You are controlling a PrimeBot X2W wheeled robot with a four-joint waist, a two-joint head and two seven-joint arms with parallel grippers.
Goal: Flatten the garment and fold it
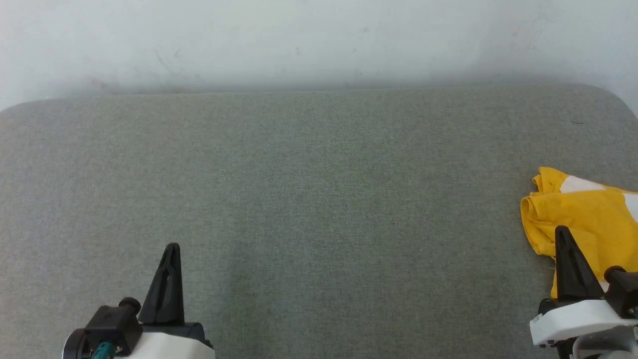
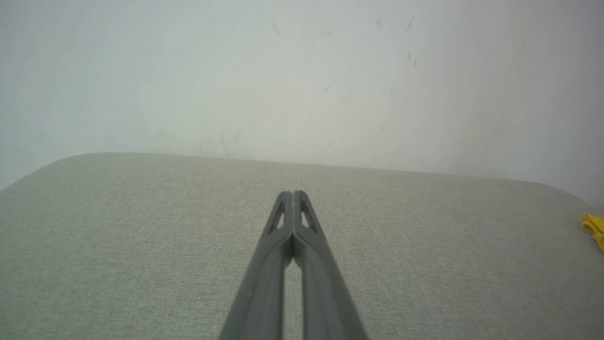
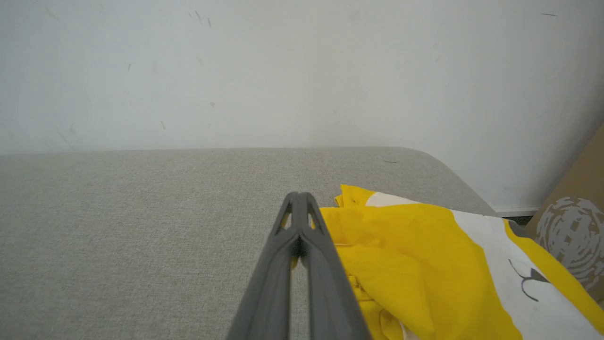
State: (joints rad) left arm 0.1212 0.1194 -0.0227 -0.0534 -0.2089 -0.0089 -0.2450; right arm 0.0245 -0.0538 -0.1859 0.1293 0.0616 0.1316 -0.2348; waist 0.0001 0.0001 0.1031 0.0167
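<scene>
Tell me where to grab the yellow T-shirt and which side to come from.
Take the T-shirt by its rolled, bunched left edge, coming in over the bare grey pad from the robot's left with the right gripper, shut near it. That fold stands raised, so it should pinch easily.

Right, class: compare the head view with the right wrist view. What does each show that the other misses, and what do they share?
The head view adds the left gripper, shut, over the grey padded surface, far from the garment. The right wrist view adds black whisker lines on the garment's white patch, and brown cardboard with a grey print. Both share the crumpled yellow garment at the surface's right end, the shut right gripper at its edge, and the pale wall.
</scene>
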